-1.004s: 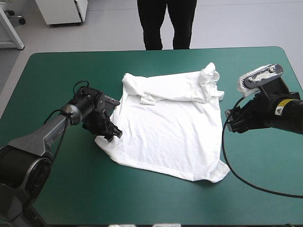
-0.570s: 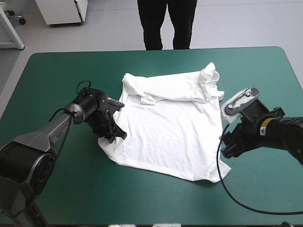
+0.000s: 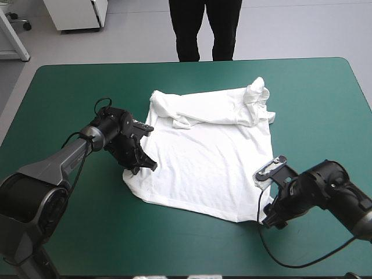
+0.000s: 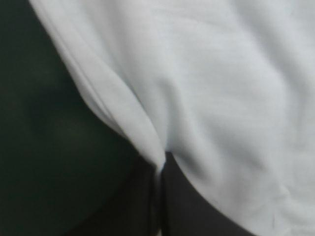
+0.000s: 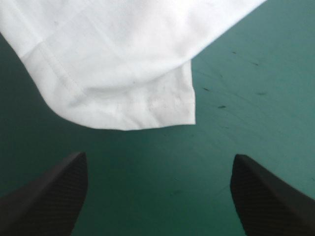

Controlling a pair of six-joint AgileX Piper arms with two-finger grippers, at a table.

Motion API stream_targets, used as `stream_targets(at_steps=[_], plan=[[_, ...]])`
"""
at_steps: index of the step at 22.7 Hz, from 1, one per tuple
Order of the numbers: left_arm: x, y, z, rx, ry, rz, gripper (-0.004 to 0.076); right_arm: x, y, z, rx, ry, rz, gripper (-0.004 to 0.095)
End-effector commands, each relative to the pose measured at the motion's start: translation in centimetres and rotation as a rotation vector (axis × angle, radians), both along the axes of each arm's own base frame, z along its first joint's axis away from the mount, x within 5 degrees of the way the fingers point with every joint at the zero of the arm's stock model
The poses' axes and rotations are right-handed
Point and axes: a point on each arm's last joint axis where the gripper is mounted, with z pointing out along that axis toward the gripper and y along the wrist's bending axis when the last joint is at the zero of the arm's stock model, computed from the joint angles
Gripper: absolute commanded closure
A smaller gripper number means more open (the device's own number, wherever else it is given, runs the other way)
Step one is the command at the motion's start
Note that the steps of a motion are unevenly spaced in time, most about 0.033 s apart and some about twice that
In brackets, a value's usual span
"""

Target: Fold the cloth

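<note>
The white T-shirt (image 3: 203, 157) lies spread on the teal-green cover, with its sleeves bunched along the far side. My left gripper (image 3: 145, 165) sits at the shirt's near left corner. In the left wrist view its black fingers (image 4: 182, 201) meet in a point, with a fold of the T-shirt (image 4: 221, 98) pinched between them. My right gripper (image 3: 268, 218) is low at the shirt's near right corner. In the right wrist view it (image 5: 157, 182) stands open, and the hemmed corner of the T-shirt (image 5: 113, 59) lies flat just ahead of it, untouched.
Teal-green cover (image 3: 70, 87) surrounds the shirt on every side, in wide bands to the left and right. The bunched right sleeve (image 3: 256, 99) rises a little at the far right of the shirt. The table's near edge runs close behind the right arm.
The left gripper has shut on the shirt's left edge and drawn it slightly inward. The right arm has swung from the shirt's right side down to its near right corner, still open.
</note>
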Motion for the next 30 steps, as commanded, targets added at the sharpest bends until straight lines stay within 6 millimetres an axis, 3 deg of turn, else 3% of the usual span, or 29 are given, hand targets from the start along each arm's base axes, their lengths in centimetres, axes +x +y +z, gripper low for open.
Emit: stream_targets(at_steps=[1, 8, 13, 16, 17, 21, 24, 26, 28, 30], plan=[[0.2, -0.1, -0.7, -0.002, -0.005, 0.001, 0.0733, 1.6, 0.8, -0.7, 0.011, -0.039, 0.010, 0.0170], [0.1, 0.0, -0.6, 0.003, -0.001, -0.010, 0.0733, 5.2, 2.3, -6.5, -0.109, 0.102, 0.027, 0.0178], [0.1, 0.0, -0.4, 0.004, -0.007, -0.012, 0.0733, 5.2, 2.7, -9.2, -0.124, 0.230, 0.005, 0.0489], [0.1, 0.0, 0.1, -0.004, -0.032, -0.011, 0.0733, 4.5, 2.5, -10.5, -0.127, 0.269, -0.003, 0.0833], [0.1, 0.0, 0.2, -0.005, -0.034, -0.011, 0.0733, 4.5, 2.5, -10.7, -0.125, 0.266, -0.006, 0.0896], [0.2, 0.0, 1.0, -0.010, -0.065, -0.013, 0.0733, 4.3, 2.4, -11.1, -0.117, 0.264, -0.053, 0.0925], [0.1, 0.1, 2.6, -0.024, -0.109, -0.014, 0.0733, 4.4, 2.5, -10.4, -0.102, 0.241, -0.060, 0.0925], [-0.6, 0.5, 5.5, -0.033, -0.188, -0.021, 0.0733, 5.0, 2.7, -7.9, -0.061, 0.176, -0.086, 0.0925], [-1.9, 1.1, 9.2, -0.055, -0.286, -0.007, 0.0733, 5.7, 3.1, -3.7, 0.012, 0.062, -0.112, 0.0925], [-3.8, 1.7, 13.7, -0.098, -0.405, -0.002, 0.0733, 6.0, 3.3, 2.1, 0.109, -0.088, -0.130, 0.0925]])
